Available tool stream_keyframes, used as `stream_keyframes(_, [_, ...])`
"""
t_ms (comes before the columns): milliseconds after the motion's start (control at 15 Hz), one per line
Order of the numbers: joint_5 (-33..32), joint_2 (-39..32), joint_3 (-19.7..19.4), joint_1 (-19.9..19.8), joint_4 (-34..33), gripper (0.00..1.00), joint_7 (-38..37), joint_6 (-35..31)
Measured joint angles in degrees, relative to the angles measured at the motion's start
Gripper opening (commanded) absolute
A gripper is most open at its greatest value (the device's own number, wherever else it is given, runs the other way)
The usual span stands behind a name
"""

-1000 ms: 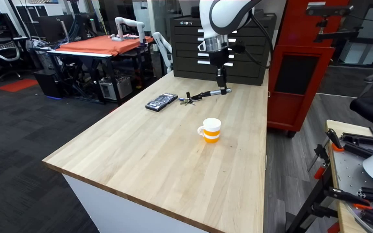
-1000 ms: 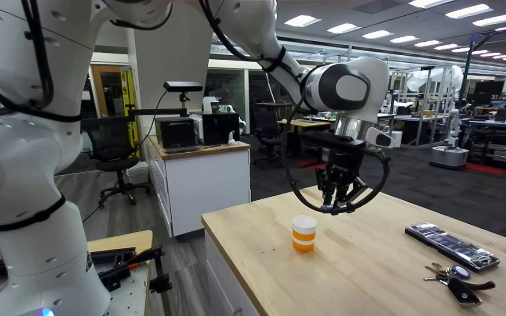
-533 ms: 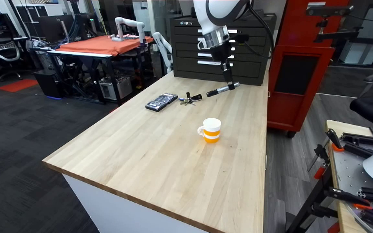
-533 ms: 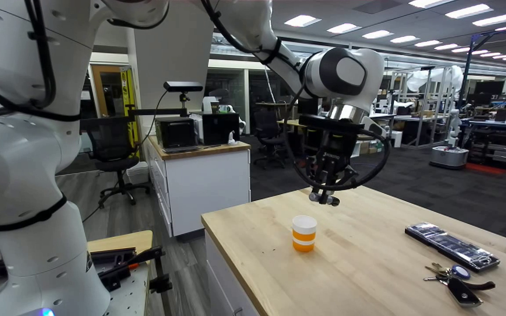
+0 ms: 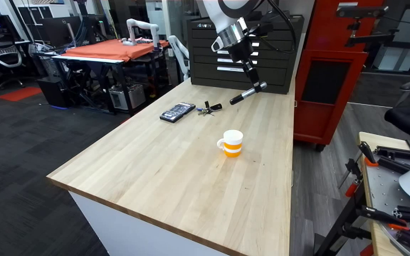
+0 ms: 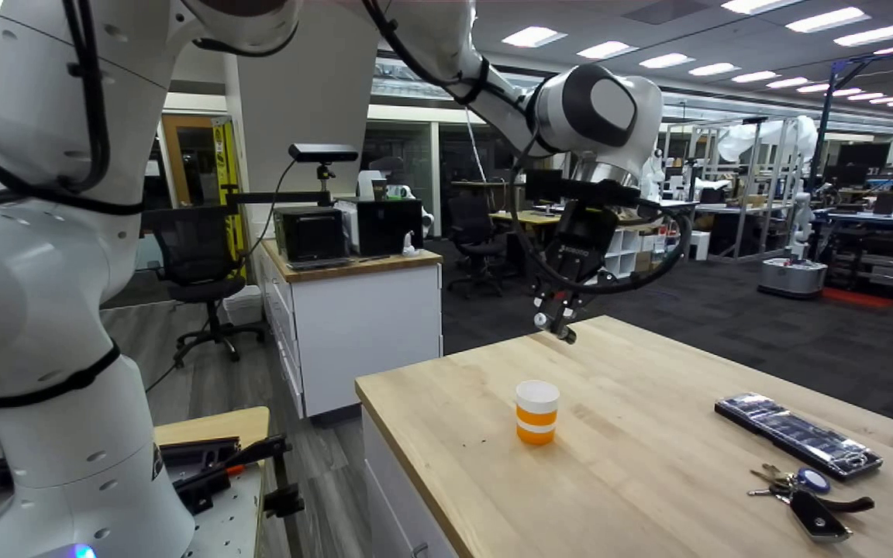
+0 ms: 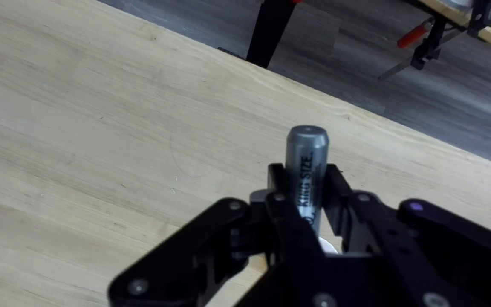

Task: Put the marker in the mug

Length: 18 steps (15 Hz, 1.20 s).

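Observation:
The marker (image 5: 248,94), grey with a black end, is held above the wooden table. My gripper (image 5: 258,86) is shut on its grey part, and the black end slants downward. In an exterior view the marker (image 6: 542,320) hangs above and beyond the mug. In the wrist view the marker (image 7: 307,149) stands between the fingertips of my gripper (image 7: 305,181), its lower part hidden. The mug (image 5: 232,145), white with orange bands, stands upright on the table; it also shows in an exterior view (image 6: 536,416). Only a sliver of its white rim (image 7: 328,246) shows in the wrist view.
A flat black case (image 5: 177,112) and a bunch of keys (image 5: 209,108) lie on the table; in an exterior view the case (image 6: 795,434) and keys (image 6: 807,496) are away from the mug. A dark drawer cabinet (image 5: 205,67) stands behind the arm.
My gripper has risen and tilted with the marker in it. The marker has gone from nearly level to a steeper slant, black end down. The mug, case and keys have not moved.

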<state>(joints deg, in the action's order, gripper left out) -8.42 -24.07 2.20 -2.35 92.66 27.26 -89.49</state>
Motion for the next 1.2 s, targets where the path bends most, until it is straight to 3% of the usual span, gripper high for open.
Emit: stream_keyframes(1200, [-5.38, -17.31, 2.00, 2.63, -18.49, 0.06, 9.10, 14.78])
